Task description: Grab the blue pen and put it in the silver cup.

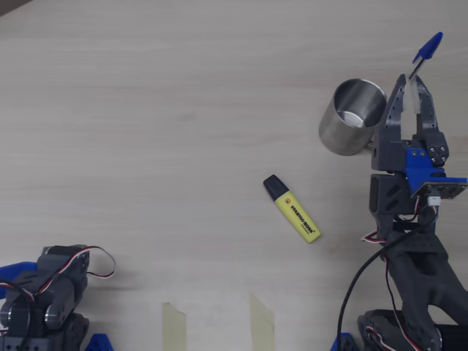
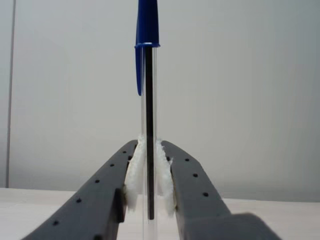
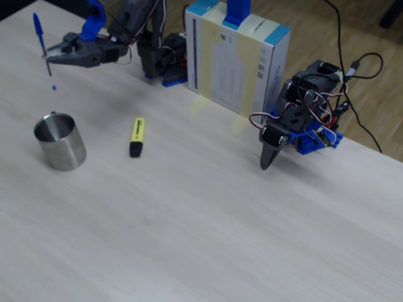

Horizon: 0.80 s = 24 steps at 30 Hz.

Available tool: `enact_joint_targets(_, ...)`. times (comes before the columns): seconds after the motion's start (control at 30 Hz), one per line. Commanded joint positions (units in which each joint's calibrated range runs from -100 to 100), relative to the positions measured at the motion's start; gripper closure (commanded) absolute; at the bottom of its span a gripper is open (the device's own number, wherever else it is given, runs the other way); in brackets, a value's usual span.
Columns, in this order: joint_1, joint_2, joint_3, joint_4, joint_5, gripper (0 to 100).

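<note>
Clamping: hand (image 2: 149,197) grips blue pen (image 2: 148,100) upright | highlighter (image 1: 292,209) reads "STABILO BOSS"

The pen (image 3: 42,45) was held nearly upright, cap up, in the closed gripper (image 3: 48,58), well above the table (image 3: 208,226). The cup (image 3: 60,143) stood below it, slightly to the right, its mouth open upward. A yellow highlighter (image 3: 136,136) lay right of the cup. A box (image 3: 236,60) was seen behind, and a second arm (image 3: 296,123) rested at the right.
</note>
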Motion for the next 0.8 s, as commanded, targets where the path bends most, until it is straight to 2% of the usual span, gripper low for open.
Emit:
enact_joint_targets(0.0,0.32,2.05,-2.54,-0.86,0.75,98)
enact_joint_targets(0.77,0.86,19.48,-14.74,-0.69,1.12,98)
